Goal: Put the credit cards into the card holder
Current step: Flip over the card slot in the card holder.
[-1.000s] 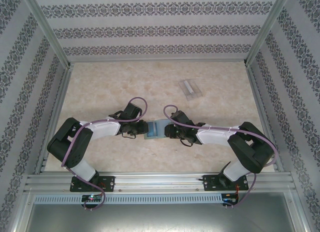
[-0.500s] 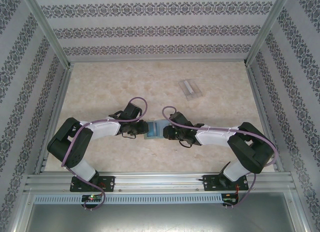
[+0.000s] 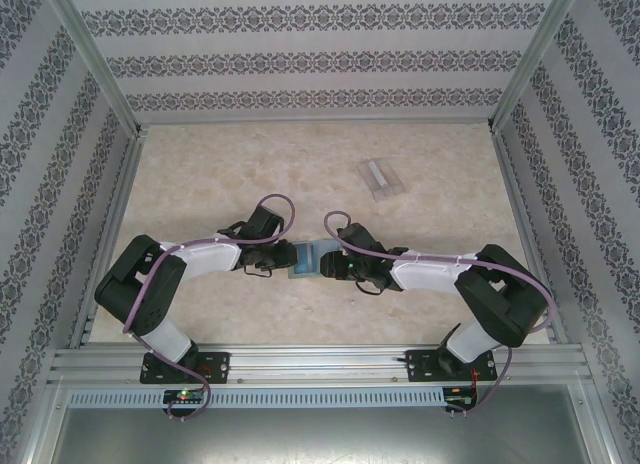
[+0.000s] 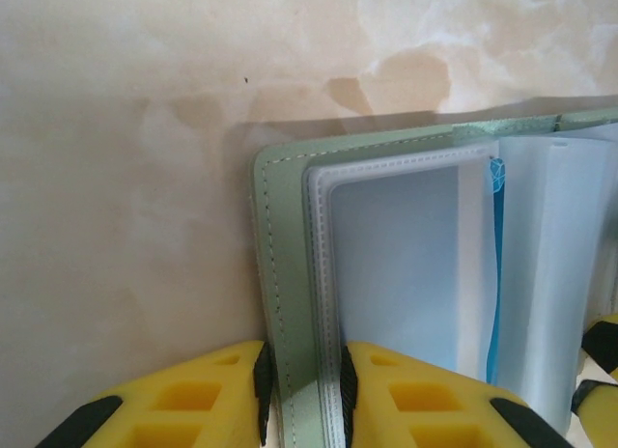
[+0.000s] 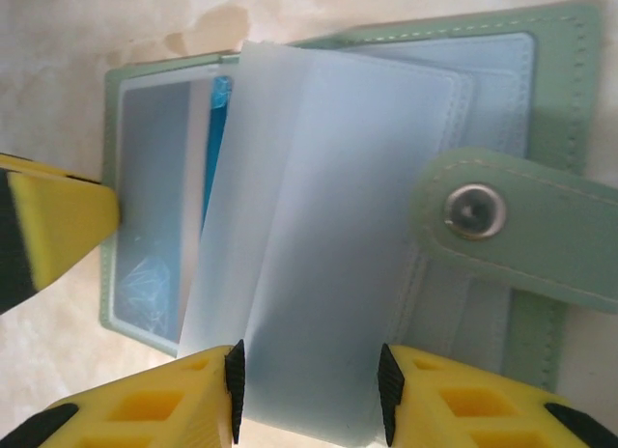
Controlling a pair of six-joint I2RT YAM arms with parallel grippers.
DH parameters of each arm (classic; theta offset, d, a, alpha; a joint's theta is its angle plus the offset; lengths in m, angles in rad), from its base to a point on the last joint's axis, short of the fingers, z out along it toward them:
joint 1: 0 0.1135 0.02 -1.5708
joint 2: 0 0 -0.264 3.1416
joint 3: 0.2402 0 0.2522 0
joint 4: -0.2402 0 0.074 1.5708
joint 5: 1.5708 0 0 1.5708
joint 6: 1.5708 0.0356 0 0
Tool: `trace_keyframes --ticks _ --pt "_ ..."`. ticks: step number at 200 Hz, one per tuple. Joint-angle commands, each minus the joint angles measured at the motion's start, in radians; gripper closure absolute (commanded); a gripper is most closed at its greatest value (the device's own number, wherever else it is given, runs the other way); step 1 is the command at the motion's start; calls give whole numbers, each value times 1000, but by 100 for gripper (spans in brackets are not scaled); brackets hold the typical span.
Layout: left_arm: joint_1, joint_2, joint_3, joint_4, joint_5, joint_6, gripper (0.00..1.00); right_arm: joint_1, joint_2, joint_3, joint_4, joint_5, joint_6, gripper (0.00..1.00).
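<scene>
Marbled counter [image 3: 220,174] within patterned walls [image 3: 300,64] carries the card holder [image 3: 307,259], laid open toward the middle of the near edge so that its sleeves are exposed. Its green cover [image 4: 280,274] is pinched by the partly open left fingers [image 4: 340,376], probably to anchor it. A frosted sleeve [image 5: 319,226] is straddled by the right fingers [image 5: 220,395], a pad at each of its edges. Whether it is gripped cannot be told. No writing can be read.

light: bright, even | shadow: soft, beside card holder [image 4: 282,274] | wrist focus: slightly soft
</scene>
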Motion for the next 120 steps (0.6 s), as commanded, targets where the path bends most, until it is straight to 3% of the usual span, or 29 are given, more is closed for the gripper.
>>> trace_keyframes --ticks 1,80,120 --pt "6 35 -3 17 6 10 72 -22 9 3 64 -68 0 56" --pt "6 21 -17 24 3 7 72 -60 8 -5 108 -115 12 54" --pt "6 17 -19 23 3 7 72 -70 -42 -14 -25 -21 10 50"
